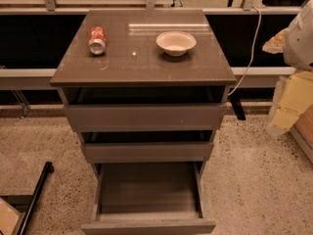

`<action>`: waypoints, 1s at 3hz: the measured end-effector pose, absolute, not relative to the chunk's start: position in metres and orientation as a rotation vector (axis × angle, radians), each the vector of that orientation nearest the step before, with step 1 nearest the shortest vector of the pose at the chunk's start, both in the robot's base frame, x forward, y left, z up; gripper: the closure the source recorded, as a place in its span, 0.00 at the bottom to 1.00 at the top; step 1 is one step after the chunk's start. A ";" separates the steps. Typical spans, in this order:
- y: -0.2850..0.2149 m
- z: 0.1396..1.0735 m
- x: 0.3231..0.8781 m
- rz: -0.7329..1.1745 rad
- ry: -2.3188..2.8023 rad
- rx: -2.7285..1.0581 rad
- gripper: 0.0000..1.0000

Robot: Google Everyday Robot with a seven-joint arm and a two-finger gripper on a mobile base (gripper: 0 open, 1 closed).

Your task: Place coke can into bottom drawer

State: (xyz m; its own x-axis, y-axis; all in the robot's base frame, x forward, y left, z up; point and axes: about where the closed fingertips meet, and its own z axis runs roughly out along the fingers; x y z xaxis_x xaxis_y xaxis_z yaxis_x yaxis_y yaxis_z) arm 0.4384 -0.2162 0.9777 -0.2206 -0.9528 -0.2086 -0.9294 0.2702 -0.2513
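Camera view. Grey-brown cabinet top [142, 62] seen in upper centre, glossy. Coke can [97, 40] laid on side at top's upper left, silver end turned toward camera. White bowl [176, 42] set upright right of centre, well apart from can. Top drawer [145, 116] and middle drawer [146, 151] slightly pulled out. Bottom drawer [146, 187] pulled out wide at lower centre, inner floor exposed. Speckled floor [244, 180] around cabinet; white cable [252, 48] hung at upper right; black pole [36, 192] at lower left. Gripper partly seen at right edge of frame; it is open.
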 end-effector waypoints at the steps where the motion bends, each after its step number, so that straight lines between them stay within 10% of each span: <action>1: -0.213 0.979 0.442 -0.102 2.220 -1.706 0.00; 3: -0.151 0.965 0.504 0.034 2.149 -1.583 0.00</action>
